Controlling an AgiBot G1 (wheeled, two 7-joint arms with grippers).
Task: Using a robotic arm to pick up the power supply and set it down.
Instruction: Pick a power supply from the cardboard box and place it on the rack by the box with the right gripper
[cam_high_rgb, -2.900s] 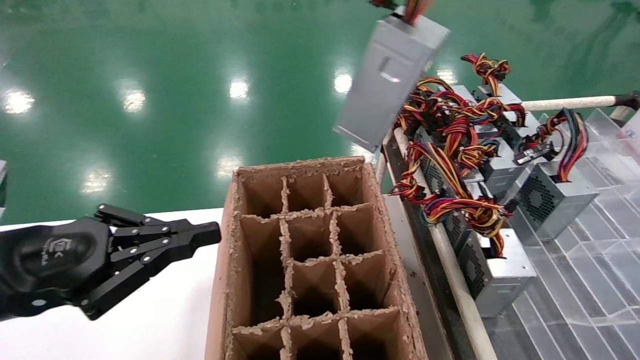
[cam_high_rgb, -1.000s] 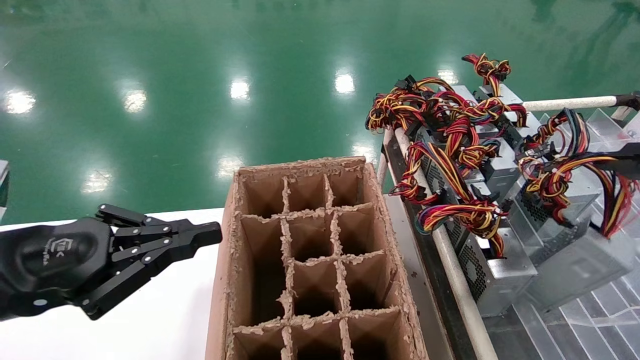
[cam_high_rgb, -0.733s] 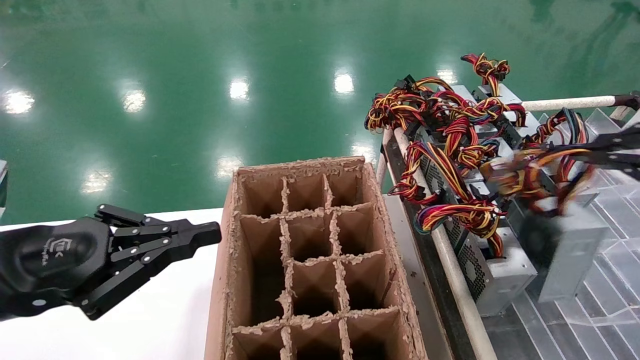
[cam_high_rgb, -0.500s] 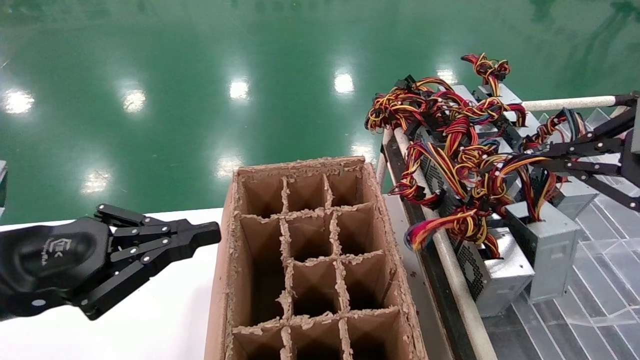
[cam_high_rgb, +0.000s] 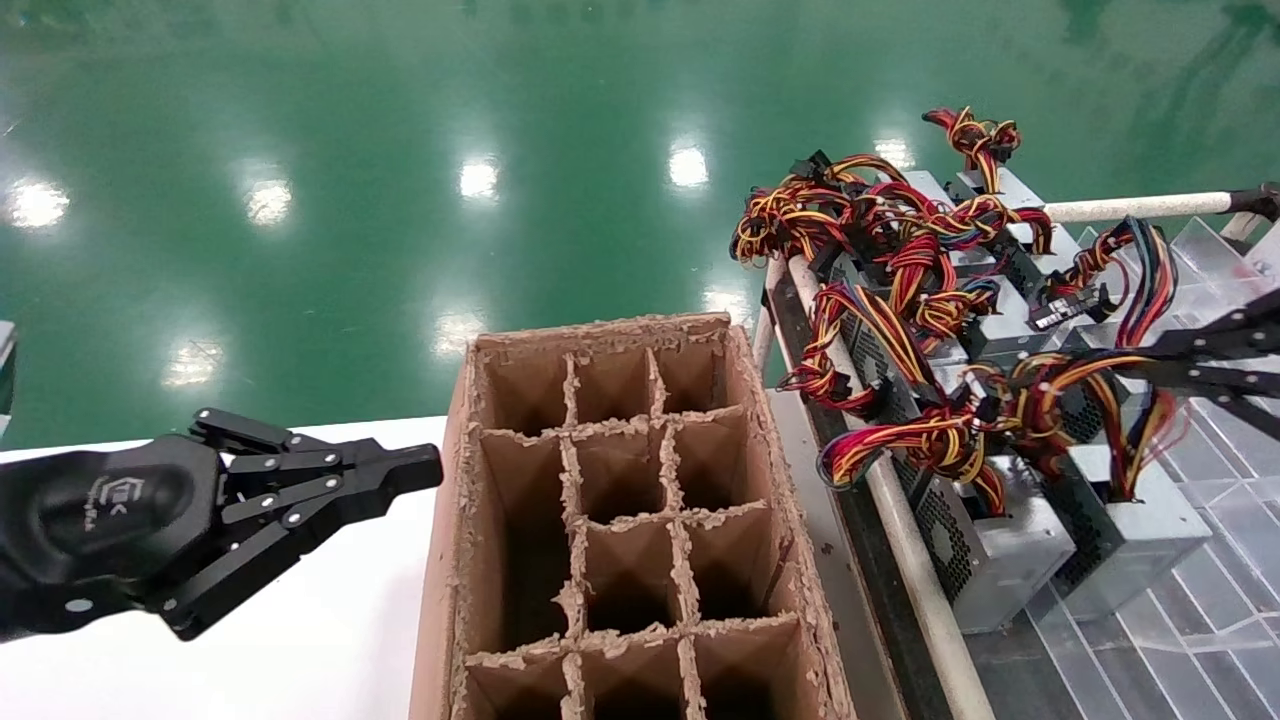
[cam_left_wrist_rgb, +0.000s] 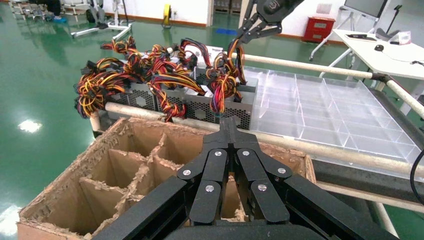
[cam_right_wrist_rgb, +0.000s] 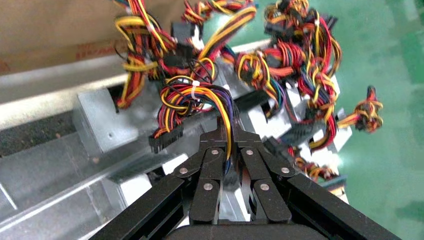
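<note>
Head view: the right gripper (cam_high_rgb: 1110, 366) reaches in from 3 o'clock with its jaws clamped on the wires (cam_high_rgb: 1075, 395) of the power supply (cam_high_rgb: 1135, 530). That box sits at 4 o'clock on the clear tray (cam_high_rgb: 1215, 470), beside a row of other supplies (cam_high_rgb: 985, 545) along the rail (cam_high_rgb: 915, 575). I judge this the set-down step: the box looks to rest on the tray, so the next move calls for letting go of the wires and lifting clear without snagging the neighbouring bundles. The left gripper (cam_high_rgb: 425, 467) is parked at 9 o'clock over the white table (cam_high_rgb: 300, 650), jaws together. At 6 o'clock stands a carton (cam_high_rgb: 455, 520) split by dividers into cells; the cells in sight hold nothing.

Left wrist view: the left gripper (cam_left_wrist_rgb: 229, 121), jaws together, hangs beside the carton (cam_left_wrist_rgb: 60, 197). Beyond it the supplies (cam_left_wrist_rgb: 200, 106) line the tray's (cam_left_wrist_rgb: 325, 107) near edge, with the rest of its compartments bare. The right gripper (cam_left_wrist_rgb: 239, 37) pinches wires (cam_left_wrist_rgb: 223, 85) at 12 o'clock.

Right wrist view: the right gripper (cam_right_wrist_rgb: 228, 136) has a bundle of yellow, red and black wires (cam_right_wrist_rgb: 192, 97) caught between its jaws. The power supply (cam_right_wrist_rgb: 107, 122) lies at 9 o'clock.
</note>
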